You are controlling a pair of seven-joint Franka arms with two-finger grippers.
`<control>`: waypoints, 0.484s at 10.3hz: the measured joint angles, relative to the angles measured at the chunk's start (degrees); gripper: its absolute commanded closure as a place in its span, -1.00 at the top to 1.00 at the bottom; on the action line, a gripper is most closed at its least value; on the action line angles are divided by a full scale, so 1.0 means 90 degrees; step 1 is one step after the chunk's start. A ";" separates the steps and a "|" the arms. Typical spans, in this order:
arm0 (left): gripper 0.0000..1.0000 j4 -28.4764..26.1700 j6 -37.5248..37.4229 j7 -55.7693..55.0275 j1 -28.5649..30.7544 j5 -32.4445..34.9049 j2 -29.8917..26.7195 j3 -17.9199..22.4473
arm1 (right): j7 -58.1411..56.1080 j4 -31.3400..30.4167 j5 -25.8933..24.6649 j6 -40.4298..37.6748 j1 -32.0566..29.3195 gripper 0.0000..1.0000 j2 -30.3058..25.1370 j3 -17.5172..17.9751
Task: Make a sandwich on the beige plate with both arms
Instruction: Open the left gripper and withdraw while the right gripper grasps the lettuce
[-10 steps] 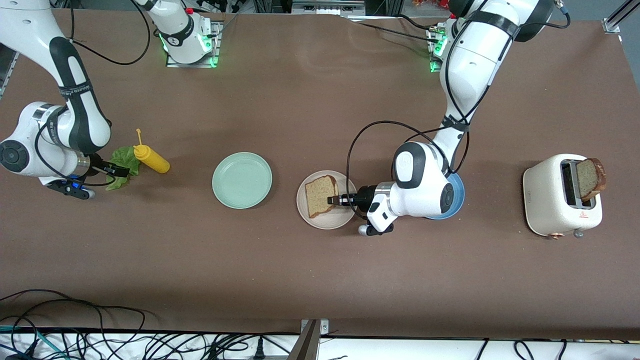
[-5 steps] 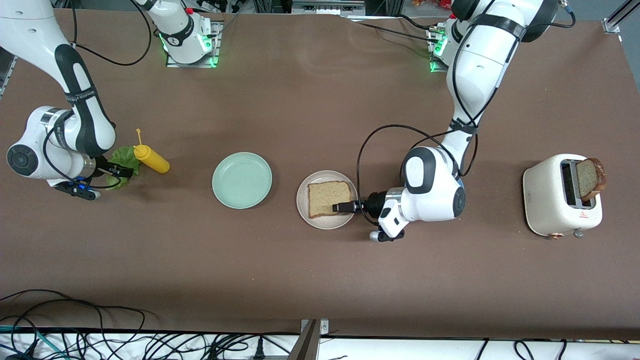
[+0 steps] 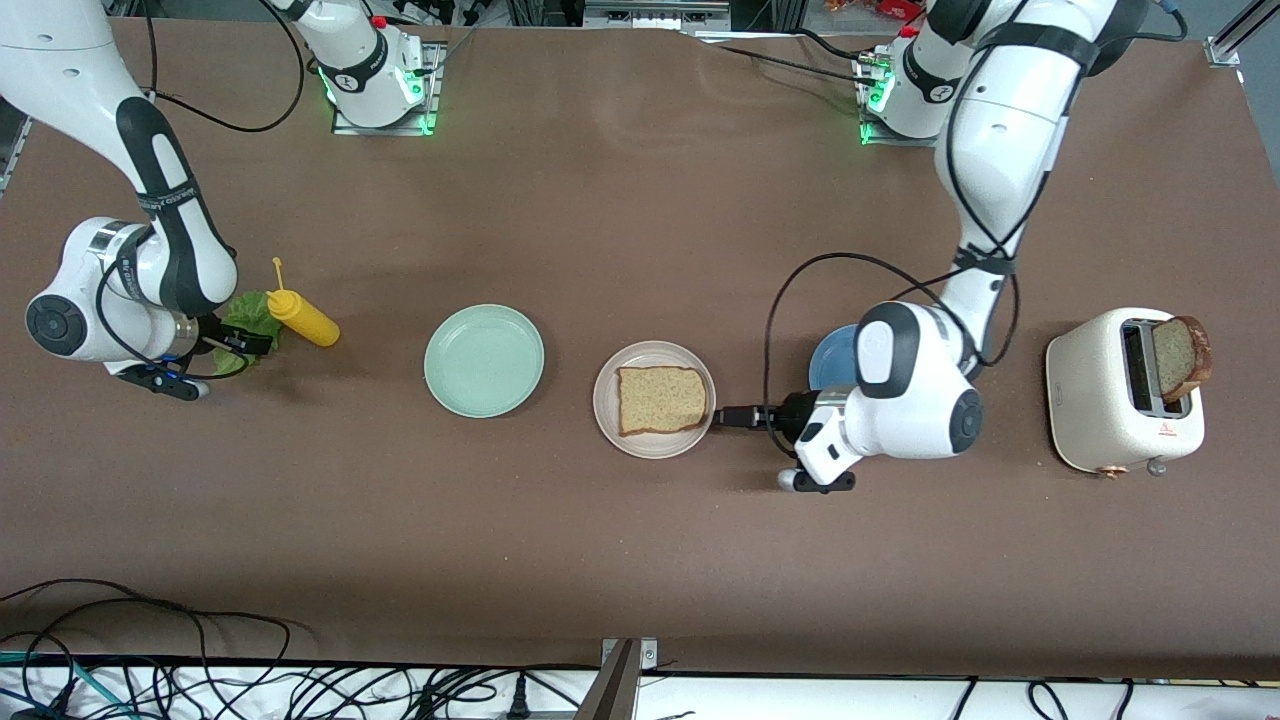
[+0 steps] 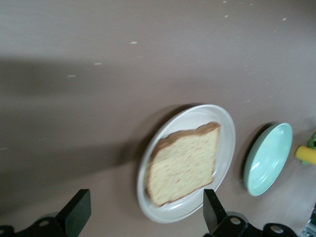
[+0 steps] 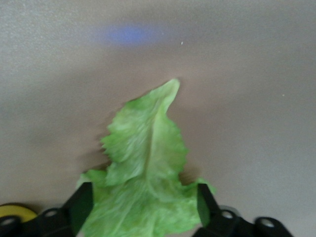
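Note:
One tan bread slice (image 3: 660, 400) lies flat on the beige plate (image 3: 640, 447). My left gripper (image 3: 735, 415) is open and empty, raised beside the plate's rim on the side toward the left arm's end of the table. In the left wrist view the slice (image 4: 185, 163) and the plate (image 4: 224, 148) lie ahead of my left gripper (image 4: 145, 211). The green lettuce leaf (image 3: 250, 315) lies on the table. My right gripper (image 3: 235, 345) is open, its fingers on either side of the leaf's wide end (image 5: 143, 148). A second bread slice (image 3: 1180, 355) stands in the toaster.
The white toaster (image 3: 1110, 400) stands toward the left arm's end. A blue plate (image 3: 830, 355) is partly hidden under the left arm. A mint green plate (image 3: 484, 360) lies beside the beige plate. A yellow mustard bottle (image 3: 300, 318) lies against the lettuce.
The left gripper laid the tilted bread slice flat on the beige plate, let go and drew back off the plate, uncovering the blue plate. The right gripper shifted slightly at the lettuce.

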 measured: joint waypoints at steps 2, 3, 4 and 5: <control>1.00 -0.0004 -0.0836 0.0003 0.0410 0.0832 -0.0227 0.0005 | 0.0000 0.0006 0.0000 0.0001 0.0000 -0.75 0.0000 0.0004; 1.00 -0.0006 -0.1107 0.0001 0.0555 0.1382 -0.0343 0.0005 | 0.0000 0.0016 0.0002 0.0001 0.0001 -0.98 -0.0001 0.0012; 1.00 -0.0006 -0.1297 -0.0021 0.0640 0.1889 -0.0452 0.0004 | 0.0000 0.0027 0.0003 0.0001 0.0002 -1.00 -0.0005 0.0024; 1.00 -0.0012 -0.1455 -0.0059 0.0677 0.2265 -0.0556 0.0004 | 0.0000 0.0041 0.0005 0.0000 0.0002 -1.00 -0.0015 0.0037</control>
